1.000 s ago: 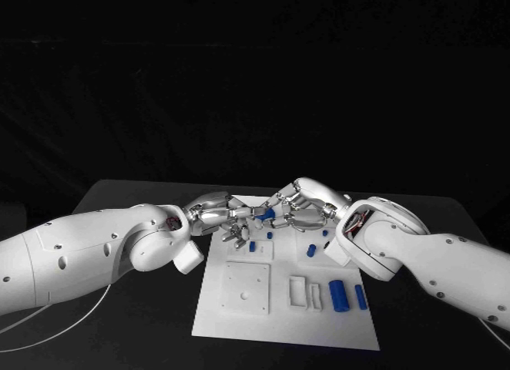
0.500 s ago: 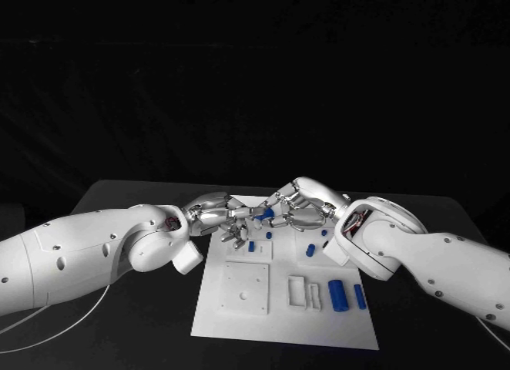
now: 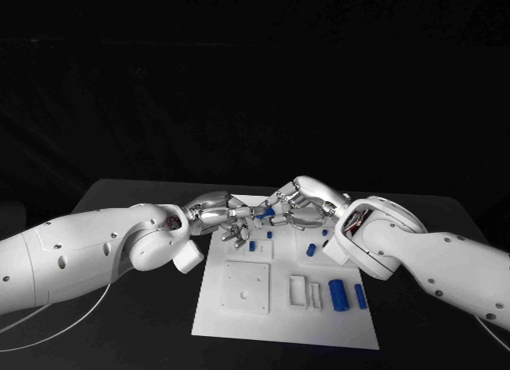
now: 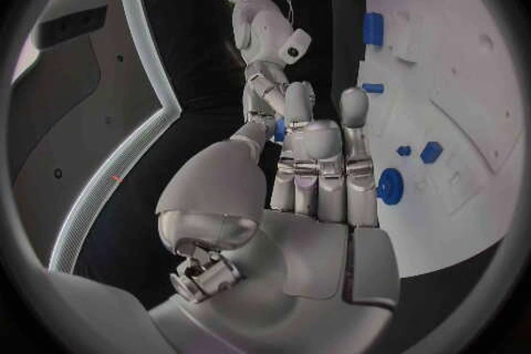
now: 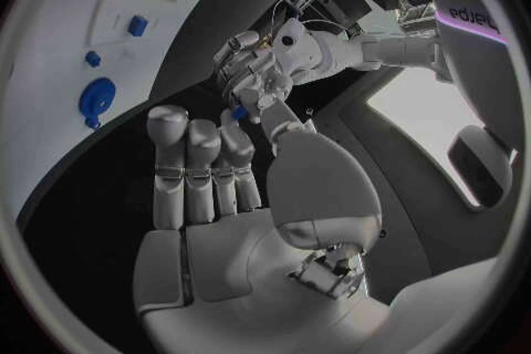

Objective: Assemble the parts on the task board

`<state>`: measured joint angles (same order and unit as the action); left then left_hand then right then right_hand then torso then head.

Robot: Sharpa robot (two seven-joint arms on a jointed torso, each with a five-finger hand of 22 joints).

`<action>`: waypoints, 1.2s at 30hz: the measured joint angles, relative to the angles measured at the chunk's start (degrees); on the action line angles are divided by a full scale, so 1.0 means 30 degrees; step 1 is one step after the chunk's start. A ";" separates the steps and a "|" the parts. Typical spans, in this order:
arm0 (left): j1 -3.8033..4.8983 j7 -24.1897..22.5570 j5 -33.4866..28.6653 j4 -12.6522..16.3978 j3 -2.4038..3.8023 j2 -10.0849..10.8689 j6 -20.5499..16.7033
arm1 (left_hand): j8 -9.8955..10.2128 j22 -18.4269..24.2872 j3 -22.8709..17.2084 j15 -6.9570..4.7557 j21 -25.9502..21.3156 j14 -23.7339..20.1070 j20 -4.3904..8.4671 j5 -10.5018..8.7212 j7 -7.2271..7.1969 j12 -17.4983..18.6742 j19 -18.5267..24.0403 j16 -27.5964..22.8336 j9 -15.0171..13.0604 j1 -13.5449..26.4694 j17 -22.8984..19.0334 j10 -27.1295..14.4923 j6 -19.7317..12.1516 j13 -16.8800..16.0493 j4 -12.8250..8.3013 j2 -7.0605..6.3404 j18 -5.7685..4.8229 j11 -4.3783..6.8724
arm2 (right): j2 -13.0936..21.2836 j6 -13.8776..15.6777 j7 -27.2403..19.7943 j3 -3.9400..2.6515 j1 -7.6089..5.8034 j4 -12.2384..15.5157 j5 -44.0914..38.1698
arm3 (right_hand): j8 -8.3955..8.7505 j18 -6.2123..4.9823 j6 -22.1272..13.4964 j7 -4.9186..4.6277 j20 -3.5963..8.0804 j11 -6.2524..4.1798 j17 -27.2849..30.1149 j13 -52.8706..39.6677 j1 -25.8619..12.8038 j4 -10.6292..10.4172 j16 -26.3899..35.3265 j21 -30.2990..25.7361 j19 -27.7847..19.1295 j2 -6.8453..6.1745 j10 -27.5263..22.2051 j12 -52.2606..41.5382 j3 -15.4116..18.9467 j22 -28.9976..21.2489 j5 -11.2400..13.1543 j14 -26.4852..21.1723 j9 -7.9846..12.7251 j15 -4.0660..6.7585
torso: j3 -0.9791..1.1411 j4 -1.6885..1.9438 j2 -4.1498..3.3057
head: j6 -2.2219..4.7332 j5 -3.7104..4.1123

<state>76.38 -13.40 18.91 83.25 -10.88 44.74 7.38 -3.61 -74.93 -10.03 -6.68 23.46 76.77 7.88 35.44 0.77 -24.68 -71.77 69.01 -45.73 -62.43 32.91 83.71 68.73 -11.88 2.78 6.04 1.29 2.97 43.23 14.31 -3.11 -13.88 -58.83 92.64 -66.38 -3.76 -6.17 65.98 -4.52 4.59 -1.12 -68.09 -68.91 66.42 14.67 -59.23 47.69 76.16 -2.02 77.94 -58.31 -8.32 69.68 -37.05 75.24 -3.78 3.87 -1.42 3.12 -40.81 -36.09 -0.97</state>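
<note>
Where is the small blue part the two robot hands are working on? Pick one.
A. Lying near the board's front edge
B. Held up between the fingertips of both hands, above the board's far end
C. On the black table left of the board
B: the small blue part sits between the left robot hand and right robot hand, above the far end of the white board.

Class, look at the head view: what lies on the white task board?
On the task board lie blue parts: two cylinders near its right edge, smaller pieces farther back. Both hands cover the far end.
</note>
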 measured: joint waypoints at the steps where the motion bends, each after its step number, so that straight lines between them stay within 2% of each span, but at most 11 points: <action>1: 0.0001 -0.0002 0.0000 -0.0004 0.0000 -0.0002 0.0000 | 0.0000 0.0000 0.0000 0.0000 0.0000 0.0000 0.0000 0.0000 0.0000 0.0000 0.0000 0.0000 -0.0003 -0.0001 0.0000 0.0000 -0.0001 0.0001 0.0000 0.0001 -0.0001 0.0000 | -0.0002 0.0003 -0.0003 0.0000 0.0000 -0.0005 0.0012 | 0.0000 -0.0001 0.0000 0.0000 0.0000 0.0000 -0.0005 -0.0018 0.0000 -0.0053 0.0000 0.0000 0.0000 0.0000 0.0001 0.0000 0.0053 0.0026 -0.0001 0.0010 0.0000 -0.0010 | 0.0000 0.0000 0.0000 | 0.0000 -0.0004; 6: 0.0002 -0.0010 0.0000 -0.0020 0.0000 -0.0010 0.0000 | -0.0001 0.0001 -0.0001 0.0003 0.0000 -0.0002 0.0000 -0.0004 0.0002 0.0000 0.0000 -0.0001 -0.0008 -0.0025 0.0000 0.0000 -0.0002 0.0002 -0.0001 0.0025 0.0000 0.0000 | -0.0025 0.0013 -0.0011 0.0001 0.0001 -0.0040 0.0068 | 0.0039 0.0001 0.0211 0.0067 0.0072 -0.0067 -0.0076 -0.0116 0.0107 -0.0094 -0.0117 0.0000 0.0074 0.0106 0.0071 -0.0081 0.0094 0.0207 0.0201 0.0074 0.0003 -0.0061 | 0.0000 -0.0013 0.0000 | 0.0004 -0.0007; 9: -0.0001 -0.0008 0.0000 -0.0031 -0.0010 -0.0010 0.0001 | -0.0001 0.0002 0.0000 0.0005 0.0000 -0.0004 0.0000 -0.0005 0.0004 0.0000 0.0000 0.0000 -0.0004 -0.0031 -0.0012 0.0001 -0.0002 0.0002 -0.0001 0.0031 -0.0001 0.0000 | -0.0069 0.0014 -0.0015 -0.0009 0.0000 -0.0090 0.0121 | 0.0107 0.0000 0.0609 0.0132 0.0072 -0.0041 -0.0107 -0.0192 0.0279 0.0091 -0.0116 0.0000 0.0075 0.0276 0.0105 -0.0203 -0.0295 0.0318 0.0972 0.0136 0.0004 0.0001 | 0.0000 -0.0013 0.0002 | -0.0004 -0.0007; 15: -0.0009 0.0024 0.0006 -0.0032 -0.0018 -0.0014 0.0033 | -0.0007 0.0004 0.0000 0.0030 0.0000 -0.0027 0.0000 -0.0070 0.0017 0.0000 0.0000 -0.0001 0.0090 -0.0051 -0.0023 0.0003 -0.0012 0.0003 -0.0002 0.0048 0.0000 -0.0001 | -0.0129 0.0015 -0.0023 -0.0020 -0.0010 -0.0191 0.0203 | 0.0166 0.0005 0.1373 0.0340 0.0174 -0.0175 -0.0199 -0.0315 0.0313 0.0241 -0.0209 0.0072 0.0177 0.0305 0.0245 -0.0204 -0.0835 0.0566 0.1762 0.0209 -0.0002 0.0072 | 0.0004 -0.0013 0.0002 | -0.0016 0.0004; 20: -0.0009 0.0095 0.0008 -0.0032 -0.0018 -0.0013 0.0055 | -0.0021 0.0005 0.0000 0.0032 0.0000 -0.0027 0.0000 -0.0074 0.0020 0.0000 0.0000 -0.0001 0.0410 -0.0052 -0.0077 0.0008 -0.0012 0.0004 -0.0002 0.0049 -0.0001 0.0000 | -0.0144 0.0018 -0.0059 -0.0020 -0.0010 -0.0219 0.0236 | 0.0092 0.0018 0.1507 0.0294 0.0218 -0.0182 -0.0244 -0.0380 0.0404 0.0173 -0.0210 0.0072 0.0221 0.0446 0.0313 -0.0295 -0.1110 0.0740 0.2070 0.0210 -0.0013 0.0074 | 0.0005 -0.0009 0.0002 | -0.0016 0.0027; 25: -0.0004 0.0225 0.0002 -0.0023 -0.0009 -0.0014 0.0054 | -0.0040 0.0006 0.0050 0.0035 0.0000 -0.0026 0.0000 -0.0299 0.0049 0.0000 0.0000 -0.0001 0.0856 -0.0151 -0.0105 0.0013 0.0015 0.0004 -0.0053 -0.0051 0.0000 -0.0002 | -0.0149 0.0018 -0.0107 -0.0011 -0.0003 -0.0245 0.0243 | 0.0097 0.0032 0.1598 0.0246 0.0243 -0.0342 -0.0325 -0.0524 0.0361 0.0111 -0.0284 0.0195 0.0246 0.0611 0.0475 -0.0425 -0.1432 0.0939 0.2595 0.0309 -0.0009 0.0171 | 0.0005 -0.0005 0.0002 | -0.0024 0.0046; 27: 0.0000 0.0292 -0.0007 -0.0022 -0.0006 -0.0016 0.0048 | -0.0040 0.0006 0.0118 0.0036 0.0000 -0.0025 0.0000 -0.0667 0.0011 0.0001 0.0000 -0.0001 0.1189 -0.0151 -0.0136 0.0028 -0.0024 0.0005 -0.0121 -0.0050 0.0000 -0.0015 | -0.0152 0.0008 -0.0144 -0.0009 0.0001 -0.0262 0.0247 | 0.0100 0.0132 0.1604 0.0241 0.0309 -0.0342 -0.0363 -0.0573 0.0348 0.0079 -0.0286 0.0215 0.0313 0.0665 0.0475 -0.0425 -0.1576 0.1020 0.2642 0.0311 -0.0008 0.0172 | 0.0005 -0.0005 0.0002 | -0.0026 0.0055; 28: 0.0000 0.0324 -0.0011 -0.0022 -0.0005 -0.0016 0.0041 | -0.0038 0.0007 0.0131 0.0036 0.0000 -0.0025 0.0000 -0.1119 -0.0002 0.0000 0.0001 -0.0001 0.1263 -0.0160 -0.0136 0.0032 -0.0037 0.0004 -0.0152 -0.0059 0.0000 -0.0020 | -0.0153 -0.0001 -0.0162 -0.0006 0.0003 -0.0272 0.0250 | 0.0100 0.0136 0.1605 0.0240 0.0310 -0.0342 -0.0381 -0.0589 0.0299 0.0036 -0.0286 0.0218 0.0315 0.0714 0.0476 -0.0425 -0.1619 0.1060 0.2675 0.0311 -0.0007 0.0173 | 0.0005 -0.0007 0.0002 | -0.0035 0.0060; 29: 0.0001 0.0355 -0.0016 -0.0026 -0.0001 -0.0016 0.0032 | -0.0036 0.0007 -0.0006 0.0032 0.0000 -0.0019 0.0000 -0.1640 -0.0004 0.0000 0.0000 -0.0001 0.1319 -0.0260 -0.0150 0.0032 -0.0039 0.0004 -0.0486 -0.0159 -0.0001 -0.0020 | -0.0153 -0.0014 -0.0181 -0.0003 0.0003 -0.0283 0.0252 | 0.0103 0.0138 0.1606 0.0239 0.0310 -0.0342 -0.0393 -0.0602 0.0277 -0.0008 -0.0286 0.0219 0.0314 0.0736 0.0476 -0.0425 -0.1663 0.1082 0.2677 0.0311 -0.0007 0.0173 | 0.0005 -0.0007 0.0002 | -0.0044 0.0068; 34: 0.0012 0.0547 -0.0040 -0.0072 0.0006 -0.0013 -0.0035 | 0.0000 0.0007 0.0150 -0.0048 0.0000 0.0097 -0.0043 -0.2289 -0.0017 0.0000 -0.0043 -0.0002 0.1915 -0.0517 -0.0175 0.0033 -0.0054 0.0077 -0.1196 -0.0417 0.0001 -0.0020 | -0.0166 -0.0106 -0.0256 0.0005 0.0012 -0.0327 0.0258 | 0.0164 0.0148 0.1621 0.0225 0.0355 -0.0383 -0.0473 -0.0701 0.0229 -0.0200 -0.0286 0.0219 0.0359 0.0783 0.0518 -0.0425 -0.1958 0.1297 0.2810 0.0311 -0.0005 0.0173 | 0.0005 -0.0007 0.0002 | -0.0071 0.0093; 36: 0.0012 0.0615 -0.0048 -0.0072 0.0006 -0.0013 -0.0059 | 0.0000 0.0008 0.0067 -0.0047 0.0000 0.0098 -0.0009 -0.3105 -0.0023 0.0000 -0.0132 -0.0002 0.2147 -0.0576 -0.0188 0.0035 -0.0060 0.0076 -0.1661 -0.0534 0.0001 -0.0020 | -0.0169 -0.0135 -0.0271 0.0005 0.0012 -0.0348 0.0258 | 0.0164 0.0157 0.1623 0.0223 0.0377 -0.0412 -0.0476 -0.0716 0.0230 -0.0226 -0.0286 0.0219 0.0381 0.0782 0.0546 -0.0425 -0.1985 0.1327 0.2811 0.0310 -0.0005 0.0173 | 0.0005 -0.0005 0.0002 | -0.0077 0.0095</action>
<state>76.42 -11.56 18.77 83.03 -10.87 44.70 7.20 -3.61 -74.91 -9.83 -6.83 23.46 77.07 7.86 26.12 0.70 -24.68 -72.17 69.00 -39.29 -64.16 32.34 83.81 68.55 -11.65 -2.21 4.44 1.30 2.91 42.72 13.91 -3.92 -13.86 -58.79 91.60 -65.61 -3.26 -5.70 70.84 -3.85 5.72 -2.36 -69.52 -71.06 67.11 13.99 -60.09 48.35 77.30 0.32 79.58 -59.59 -14.28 73.67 -28.62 76.17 -3.80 4.39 -1.41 3.10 -40.81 -36.32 -0.68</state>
